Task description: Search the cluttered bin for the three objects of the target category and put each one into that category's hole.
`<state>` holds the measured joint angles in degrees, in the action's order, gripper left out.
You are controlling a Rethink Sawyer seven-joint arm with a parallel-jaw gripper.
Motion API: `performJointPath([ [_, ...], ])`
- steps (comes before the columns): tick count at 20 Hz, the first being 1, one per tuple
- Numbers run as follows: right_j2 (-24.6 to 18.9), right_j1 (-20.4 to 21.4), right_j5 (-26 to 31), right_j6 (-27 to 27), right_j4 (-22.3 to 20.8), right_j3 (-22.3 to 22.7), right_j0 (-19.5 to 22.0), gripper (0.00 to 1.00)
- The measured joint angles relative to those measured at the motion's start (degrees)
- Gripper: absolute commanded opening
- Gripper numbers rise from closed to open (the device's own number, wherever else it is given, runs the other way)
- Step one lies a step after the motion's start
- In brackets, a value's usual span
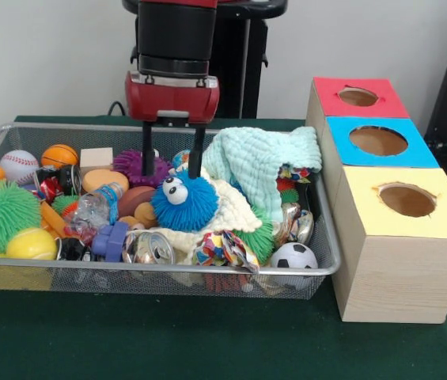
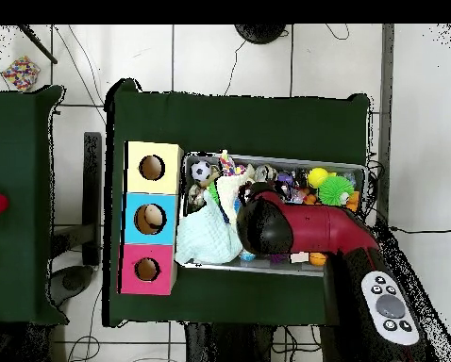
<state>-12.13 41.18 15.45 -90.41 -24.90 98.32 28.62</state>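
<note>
The wire mesh bin (image 1: 207,271) lies on the green table, full of toys; it also shows in the overhead view (image 2: 361,171). A blue fuzzy puffball with white googly eyes (image 1: 185,203) sits on a cream cloth near the bin's middle. My gripper (image 1: 172,172) hangs just above and behind it, open and empty, fingertips at the level of the puffball's top. In the overhead view the arm's head (image 2: 262,224) hides the gripper and the puffball. The red-surround hole (image 1: 357,96) (image 2: 147,270) is on the far end of the wooden box. No monkey plush shows.
A mint knitted cloth (image 1: 263,162) (image 2: 208,236) drapes over the bin's right part. A purple spiky ball (image 1: 130,165) sits behind the finger on the left in the front view. A green spiky ball (image 1: 1,214), a soccer ball (image 1: 293,256) and cans lie around. Blue (image 1: 377,140) and yellow (image 1: 407,199) holes adjoin.
</note>
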Motion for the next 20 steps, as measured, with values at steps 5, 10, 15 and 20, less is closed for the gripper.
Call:
performJointPath([
  [5,0.1,-1.7,0.0,0.0,-2.8,-1.5,0.1,1.00],
  [10,0.1,-3.5,-0.1,0.0,-3.7,-1.5,0.8,1.00],
  [15,0.1,-4.5,-0.1,0.0,-3.8,-1.4,1.1,1.00],
  [20,0.1,-4.6,-0.1,0.0,-3.7,-1.2,1.1,1.00],
])
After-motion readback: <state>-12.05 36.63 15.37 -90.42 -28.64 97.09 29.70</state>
